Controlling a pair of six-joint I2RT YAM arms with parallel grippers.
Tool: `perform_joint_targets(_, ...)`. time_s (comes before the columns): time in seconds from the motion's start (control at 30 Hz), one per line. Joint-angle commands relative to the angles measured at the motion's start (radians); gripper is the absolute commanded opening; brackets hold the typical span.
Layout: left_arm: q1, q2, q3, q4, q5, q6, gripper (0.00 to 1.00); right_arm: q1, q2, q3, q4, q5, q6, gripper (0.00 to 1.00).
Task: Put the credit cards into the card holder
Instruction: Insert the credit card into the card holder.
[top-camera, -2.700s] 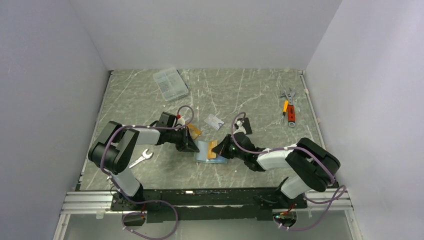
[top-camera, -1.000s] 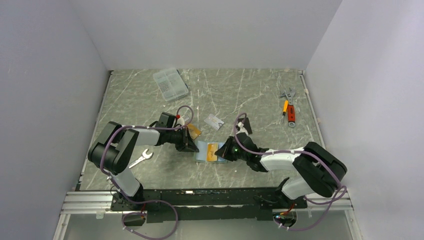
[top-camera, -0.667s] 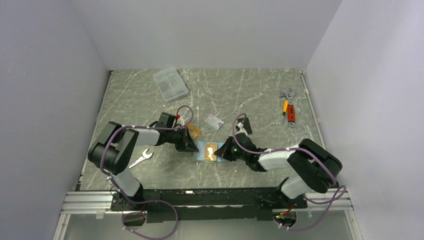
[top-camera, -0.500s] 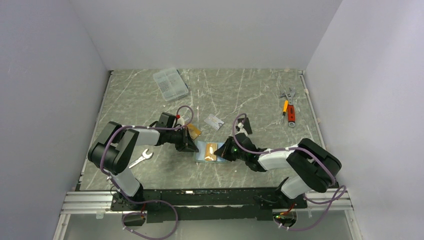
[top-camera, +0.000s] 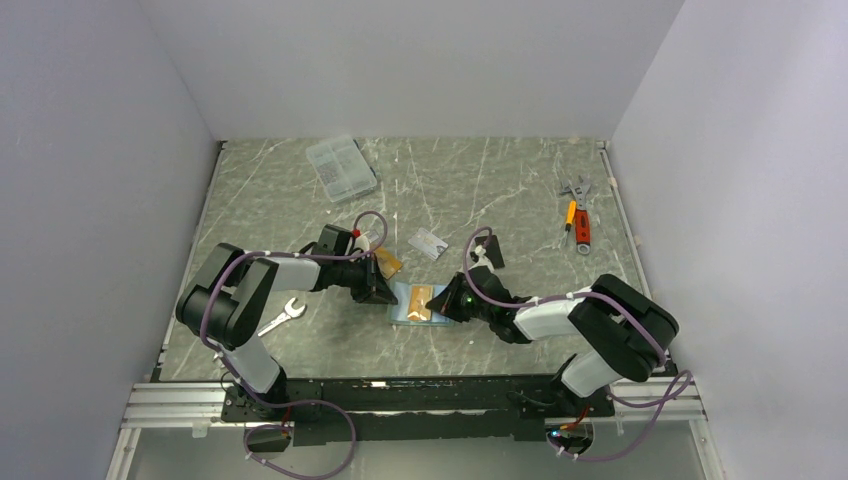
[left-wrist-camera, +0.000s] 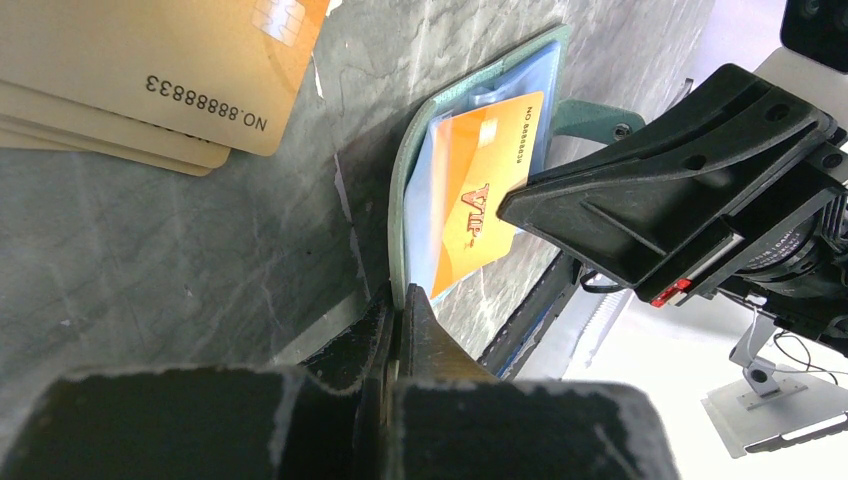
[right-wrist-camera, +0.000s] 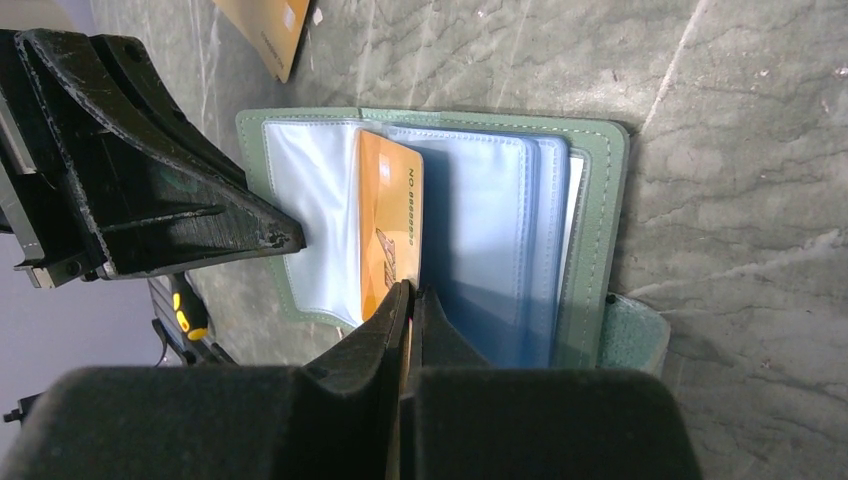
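The card holder (top-camera: 404, 304) lies open on the table, grey-green outside with light blue sleeves (right-wrist-camera: 480, 230) inside. My left gripper (left-wrist-camera: 398, 300) is shut on the card holder's (left-wrist-camera: 405, 190) left edge, pinning it. My right gripper (right-wrist-camera: 410, 295) is shut on an orange-gold credit card (right-wrist-camera: 390, 220), which lies over the open sleeves. In the left wrist view, part of this orange card (left-wrist-camera: 480, 190) shows pale behind a clear sleeve. A stack of gold cards (top-camera: 388, 263) lies behind the left gripper (top-camera: 385, 293). A silvery-white card (top-camera: 428, 243) lies further back.
A flat black square piece (top-camera: 490, 250) sits behind the right arm. At the back left is a clear compartment box (top-camera: 341, 168). A wrench (top-camera: 281, 317) lies by the left arm, and an adjustable wrench and orange-handled tool (top-camera: 577, 215) at the right. The holder's snap tab (right-wrist-camera: 635, 335) sticks out beside my right gripper.
My right gripper has tipped the orange card down from a raised tilt to lie low over the open holder and eased it slightly left. The left gripper has held still.
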Motion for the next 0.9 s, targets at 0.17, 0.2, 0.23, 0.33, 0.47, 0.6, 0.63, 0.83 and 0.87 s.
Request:
perform_joint_targets(0.17, -0.022, -0.024, 0.024, -0.005, 0.026, -0.001, 0.00, 0.012, -0.027, -0.080, -0.079, 0.089, 0.011, 0.00)
perform_joint_targets(0.2, -0.022, -0.024, 0.025, -0.005, 0.028, -0.002, 0.00, 0.014, -0.035, -0.089, -0.075, 0.103, 0.020, 0.00)
perform_joint_targets(0.23, -0.022, -0.022, 0.025, -0.005, 0.030, -0.003, 0.00, 0.014, -0.044, -0.093, -0.068, 0.116, 0.028, 0.00)
perform_joint_targets(0.33, -0.022, -0.022, 0.025, -0.010, 0.027, 0.001, 0.00, 0.013, -0.048, -0.083, -0.088, 0.158, 0.050, 0.00)
perform_joint_targets(0.47, -0.022, -0.024, 0.026, -0.015, 0.026, 0.003, 0.00, 0.014, -0.064, -0.078, -0.107, 0.201, 0.066, 0.00)
perform_joint_targets(0.6, -0.022, -0.020, 0.026, -0.013, 0.028, 0.002, 0.00, 0.017, -0.094, -0.084, -0.114, 0.238, 0.076, 0.00)
perform_joint_targets(0.63, -0.022, -0.018, 0.027, -0.012, 0.029, 0.001, 0.00, 0.018, -0.092, -0.080, -0.117, 0.241, 0.073, 0.00)
perform_joint_targets(0.83, -0.021, -0.018, 0.026, -0.009, 0.029, -0.002, 0.00, 0.056, -0.072, -0.050, -0.121, 0.256, 0.057, 0.00)
perform_joint_targets(0.87, -0.023, -0.018, 0.026, -0.009, 0.031, -0.003, 0.00, 0.061, -0.062, -0.045, -0.117, 0.250, 0.052, 0.00)
